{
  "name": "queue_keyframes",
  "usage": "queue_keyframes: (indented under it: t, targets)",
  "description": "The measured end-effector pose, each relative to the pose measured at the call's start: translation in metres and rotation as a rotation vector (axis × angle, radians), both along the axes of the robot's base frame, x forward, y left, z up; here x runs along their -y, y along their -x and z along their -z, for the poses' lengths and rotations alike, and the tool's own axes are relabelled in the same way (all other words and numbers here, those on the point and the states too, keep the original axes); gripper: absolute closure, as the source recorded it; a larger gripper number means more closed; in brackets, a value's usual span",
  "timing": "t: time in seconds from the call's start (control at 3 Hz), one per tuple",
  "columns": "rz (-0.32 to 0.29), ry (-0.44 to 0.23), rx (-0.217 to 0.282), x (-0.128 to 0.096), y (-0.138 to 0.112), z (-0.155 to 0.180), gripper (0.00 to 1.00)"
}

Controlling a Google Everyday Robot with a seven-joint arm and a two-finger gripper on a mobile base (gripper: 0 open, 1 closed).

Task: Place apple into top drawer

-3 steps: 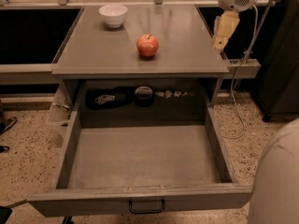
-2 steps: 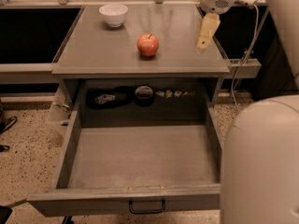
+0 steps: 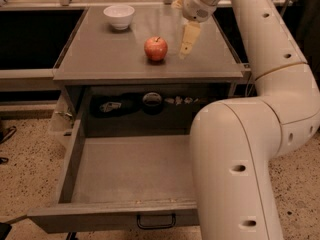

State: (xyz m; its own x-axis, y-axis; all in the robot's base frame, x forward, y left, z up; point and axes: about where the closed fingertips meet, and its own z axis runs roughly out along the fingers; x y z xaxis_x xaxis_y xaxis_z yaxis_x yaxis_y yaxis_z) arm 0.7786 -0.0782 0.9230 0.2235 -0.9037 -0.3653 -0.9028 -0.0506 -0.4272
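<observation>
The apple (image 3: pixel 156 48), red-orange with a short dark stem, sits on the grey counter top (image 3: pixel 100 59) near its middle. The gripper (image 3: pixel 186 43) hangs just to the right of the apple, a little above the counter, apart from it and holding nothing I can see. The top drawer (image 3: pixel 127 169) is pulled wide open below the counter, with a flat bare grey bottom and a small dark handle (image 3: pixel 156 221) on its front. The robot's white arm (image 3: pixel 240 149) covers the drawer's right side.
A white bowl (image 3: pixel 119 16) stands at the counter's back left. Dark objects (image 3: pixel 150 101) lie in the recess behind the drawer. Dark compartments flank the counter. The floor is speckled terrazzo (image 3: pixel 25 174).
The gripper has moved left and down from the counter's right edge to just beside the apple. The arm has swung in front of the drawer's right side. The apple has not moved.
</observation>
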Motion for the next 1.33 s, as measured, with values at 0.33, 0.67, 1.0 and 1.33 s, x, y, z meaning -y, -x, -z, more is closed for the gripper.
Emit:
queue_keyframes:
  t: [0.33, 0.67, 1.0, 1.33]
  targets:
    - [0.000, 0.000, 0.000, 0.000, 0.000, 0.000, 0.00]
    - [-0.013, -0.023, 0.019, -0.009, -0.009, 0.004, 0.00]
    - [-0.065, -0.025, 0.008, -0.033, -0.016, 0.019, 0.00]
    - [-0.116, -0.032, -0.053, -0.062, -0.015, 0.044, 0.00]
